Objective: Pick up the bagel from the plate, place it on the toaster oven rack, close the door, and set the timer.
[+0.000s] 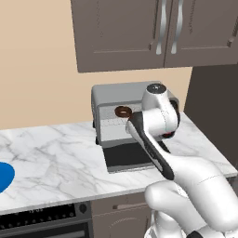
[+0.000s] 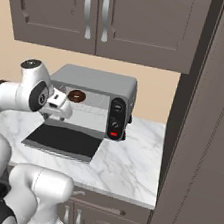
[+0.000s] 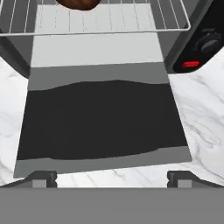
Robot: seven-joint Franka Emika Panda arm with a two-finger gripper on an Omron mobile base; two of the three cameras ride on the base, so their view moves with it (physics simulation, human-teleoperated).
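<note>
The bagel [image 1: 122, 111] already sits on the toaster oven rack [image 3: 109, 19], toward the back of the cavity, and the door [image 3: 103, 120] lies folded flat on the marble desk [image 1: 46, 148] with its dark glass facing up. The blue plate [image 1: 4, 175] is well apart at the left edge of the desk. The gripper [image 3: 111, 178] hovers just off the door's free edge, empty, its fingertips [image 3: 41, 178] set wide apart at the bottom corners of the hand view. The step in hand looks to be closing the door. To do it well, the gripper should come down at the middle of that outer edge, get under it or catch the handle bar, and lift in an arc around the bottom hinge rather than push straight forward, so the oven does not slide back. After that come the knobs [image 2: 116, 115] on the right-hand panel.
</note>
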